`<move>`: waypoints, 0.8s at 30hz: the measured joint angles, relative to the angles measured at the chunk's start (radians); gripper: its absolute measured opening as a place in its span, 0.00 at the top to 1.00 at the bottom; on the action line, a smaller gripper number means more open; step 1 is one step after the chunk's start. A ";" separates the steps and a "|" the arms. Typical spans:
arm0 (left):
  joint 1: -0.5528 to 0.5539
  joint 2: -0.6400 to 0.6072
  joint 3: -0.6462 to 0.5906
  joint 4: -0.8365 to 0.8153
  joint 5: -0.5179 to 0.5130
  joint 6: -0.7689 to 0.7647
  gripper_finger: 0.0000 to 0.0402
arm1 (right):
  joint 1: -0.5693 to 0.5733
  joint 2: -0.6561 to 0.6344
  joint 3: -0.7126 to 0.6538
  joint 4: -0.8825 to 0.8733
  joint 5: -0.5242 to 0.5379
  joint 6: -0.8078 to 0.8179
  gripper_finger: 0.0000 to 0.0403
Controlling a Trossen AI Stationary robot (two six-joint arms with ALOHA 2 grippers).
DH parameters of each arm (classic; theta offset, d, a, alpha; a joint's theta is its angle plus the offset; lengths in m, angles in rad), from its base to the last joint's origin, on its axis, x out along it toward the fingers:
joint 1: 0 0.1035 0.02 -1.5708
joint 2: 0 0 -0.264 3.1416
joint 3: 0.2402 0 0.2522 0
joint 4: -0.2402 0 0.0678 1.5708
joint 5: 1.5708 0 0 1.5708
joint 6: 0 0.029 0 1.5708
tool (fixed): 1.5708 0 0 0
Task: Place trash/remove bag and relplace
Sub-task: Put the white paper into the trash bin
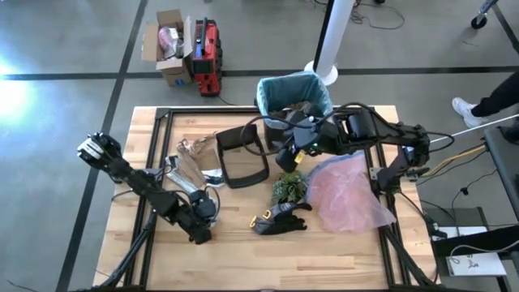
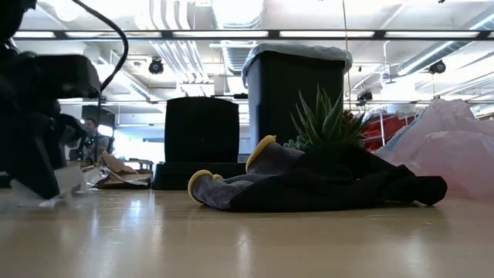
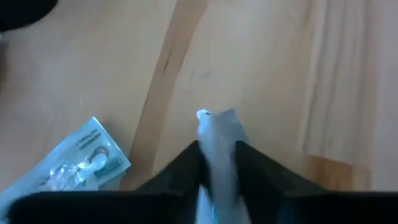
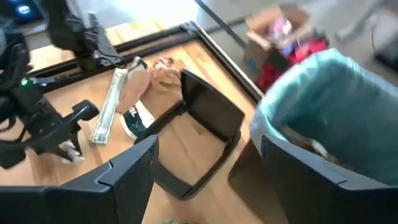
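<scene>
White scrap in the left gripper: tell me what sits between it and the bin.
The left gripper pinches the white scrap at the table's near left. Toward the teal-lined bin lie crumpled brown paper and the black swing lid; lifting over them should clear both.

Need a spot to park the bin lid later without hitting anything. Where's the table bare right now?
Bare wood runs along the near edge of the table, below the black-and-yellow glove and left gripper. The far-left corner by the frame is also free. The middle is crowded: bin lid, plant tuft, pink bag, brown paper.
</scene>
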 joint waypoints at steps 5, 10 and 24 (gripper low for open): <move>0.000 -0.073 0.027 -0.028 -0.062 0.001 0.97 | 0.046 -0.013 0.000 0.142 0.026 -0.235 0.36; 0.007 -0.179 0.106 -0.109 -0.230 0.055 0.96 | 0.091 -0.010 -0.004 0.299 -0.002 -0.431 0.38; 0.118 -0.344 0.426 0.004 -0.524 0.538 1.00 | 0.093 0.103 -0.033 0.460 -0.218 -0.417 0.46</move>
